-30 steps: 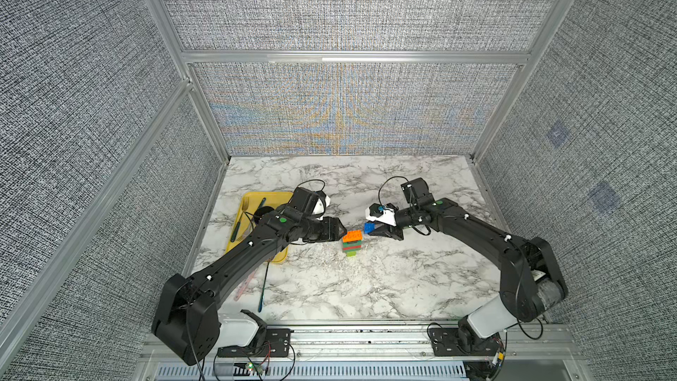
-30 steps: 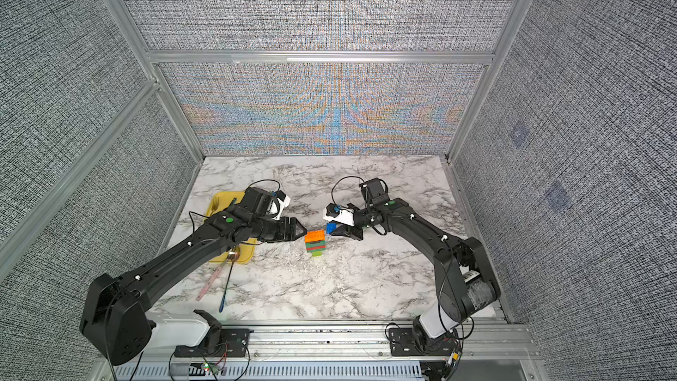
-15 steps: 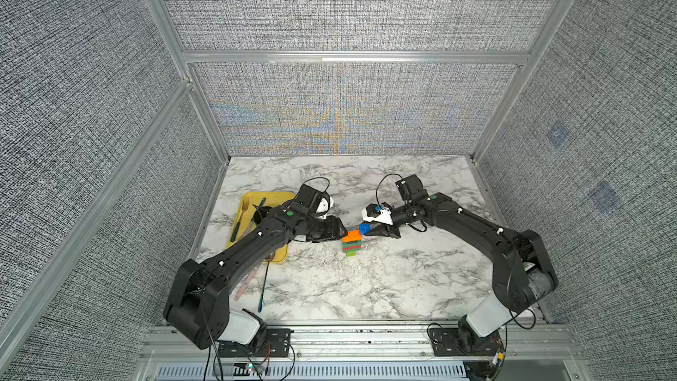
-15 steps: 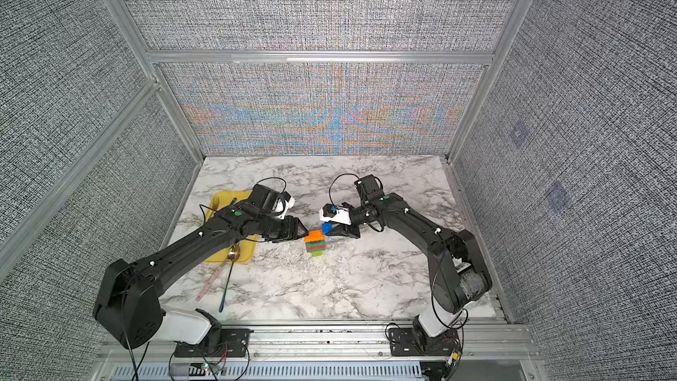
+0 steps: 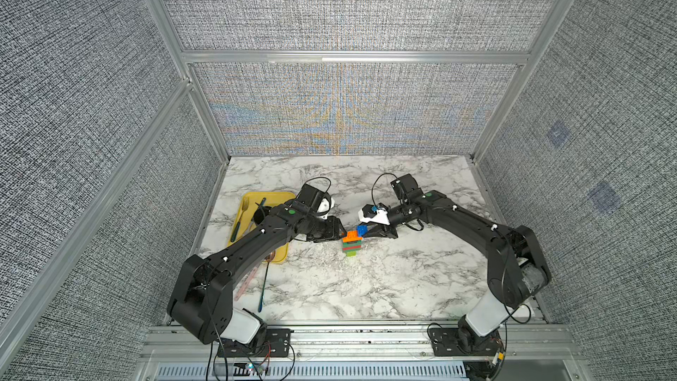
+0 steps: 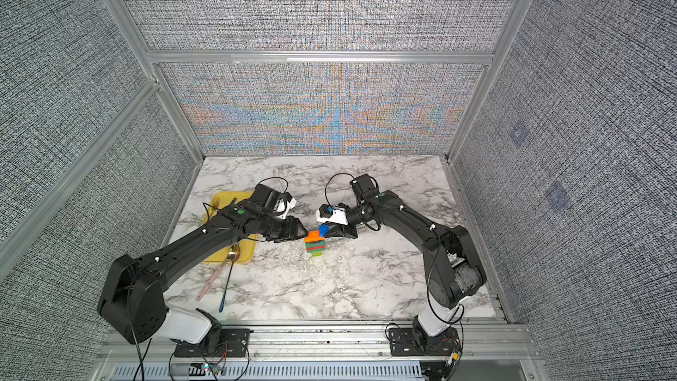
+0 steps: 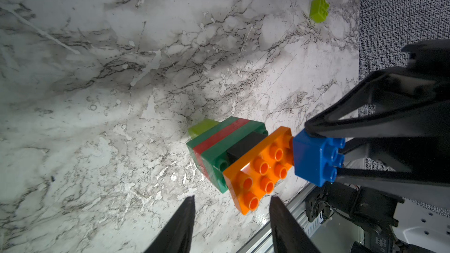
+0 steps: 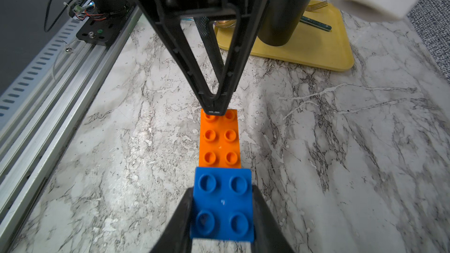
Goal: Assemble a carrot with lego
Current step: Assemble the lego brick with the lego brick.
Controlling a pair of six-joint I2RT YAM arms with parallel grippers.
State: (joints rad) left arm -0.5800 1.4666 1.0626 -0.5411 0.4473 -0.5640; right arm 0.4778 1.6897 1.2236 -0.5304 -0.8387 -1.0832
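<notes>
Carrot stack (image 7: 226, 152): upright on the marble table (image 5: 384, 287), between the two sets of fingers; orange brick (image 8: 220, 139) on top.
Blue brick (image 8: 222, 205): clenched by the right fingers (image 8: 180, 220), at the orange brick's near end.
Left fingers (image 7: 182, 225): parted, straddling the orange brick's far end; grip cannot be told.
Loose lime brick (image 7: 319, 9): well apart.

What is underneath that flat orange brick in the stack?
Under the orange brick sits a small black brick, then dark green, red, dark green layers and a lime end. How the pieces join underneath is hidden.
</notes>
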